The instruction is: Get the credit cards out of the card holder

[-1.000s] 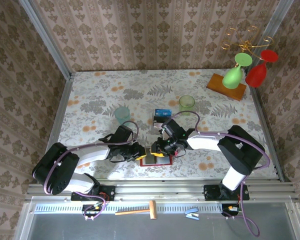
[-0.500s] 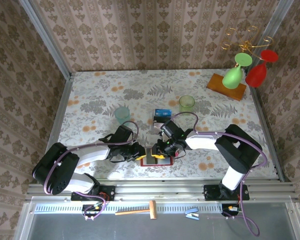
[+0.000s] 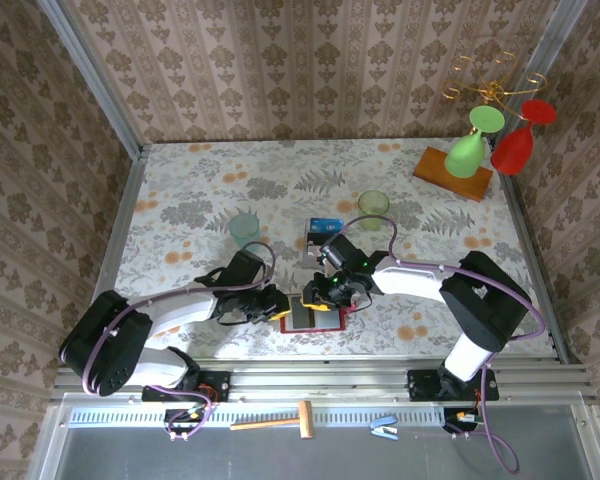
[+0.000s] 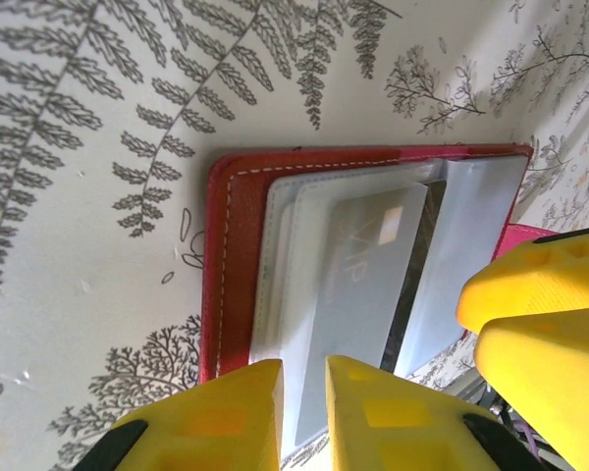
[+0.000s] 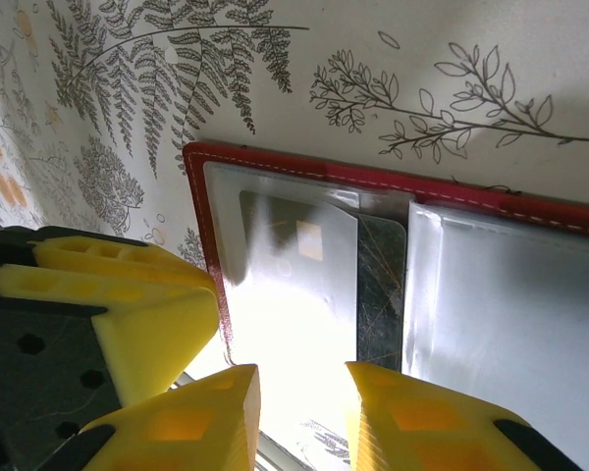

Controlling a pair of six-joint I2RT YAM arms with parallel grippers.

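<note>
The red card holder lies open on the fern-print table, grey inside up. A pale credit card with a chip lies in its left pocket, within the holder's edge. A dark credit card shows as a strip beside it. My left gripper stands narrowly open over the pale card's corner. My right gripper is open, its fingers straddling the pale card's end. Neither visibly pinches anything.
The two grippers sit close together, the right one's fingers beside the left. Behind the holder stand a clear box, a teal cup and a green cup. A wooden stand with glasses is at the far right.
The right gripper has edged slightly left over the holder and its arm has shifted a little. The left gripper and the holder stay put.
</note>
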